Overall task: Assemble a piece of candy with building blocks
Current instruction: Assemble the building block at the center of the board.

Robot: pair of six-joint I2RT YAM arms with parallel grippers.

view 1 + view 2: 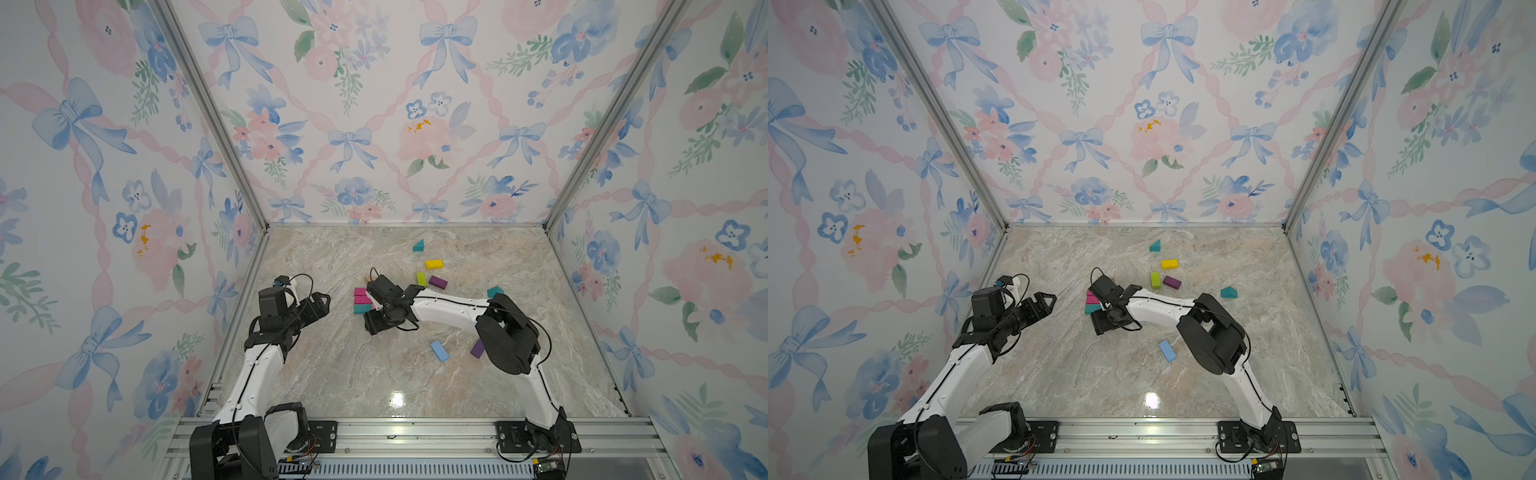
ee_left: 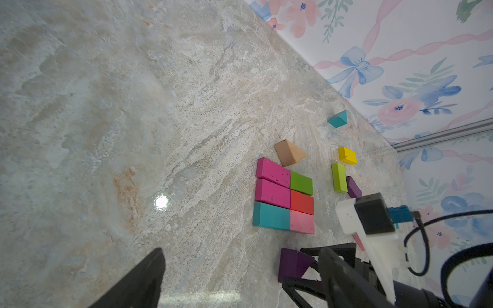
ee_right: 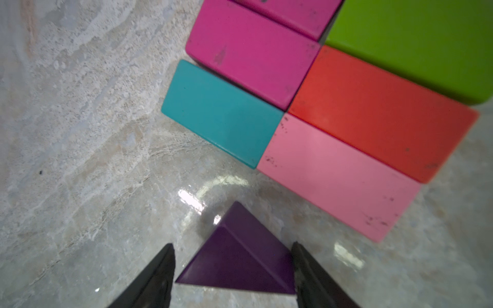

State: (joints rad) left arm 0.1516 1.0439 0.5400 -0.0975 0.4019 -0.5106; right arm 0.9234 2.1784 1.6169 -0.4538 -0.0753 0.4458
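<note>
We see the whole table (image 1: 374,374) in both top views, looking steeply down from high above its front edge toward the back edge. The left wrist camera looks slantwise across the table from farther off; the right wrist camera hovers close. Both share the brick cluster (image 2: 284,196) and purple prism (image 2: 292,262).

matt, scuffed building blocks (image 2: 272,169); glossy marble-look tabletop (image 2: 133,106); brushed metal rail (image 1: 415,432)

Walls (image 1: 374,83) papered with blue bows, pink ribbons and flowers stood behind and beside a glossy marble-patterned tabletop (image 1: 332,374). Aluminium posts (image 1: 212,116) rose from its far corners; a bright glare (image 1: 397,400) lay near its front rail (image 1: 415,432).
</note>
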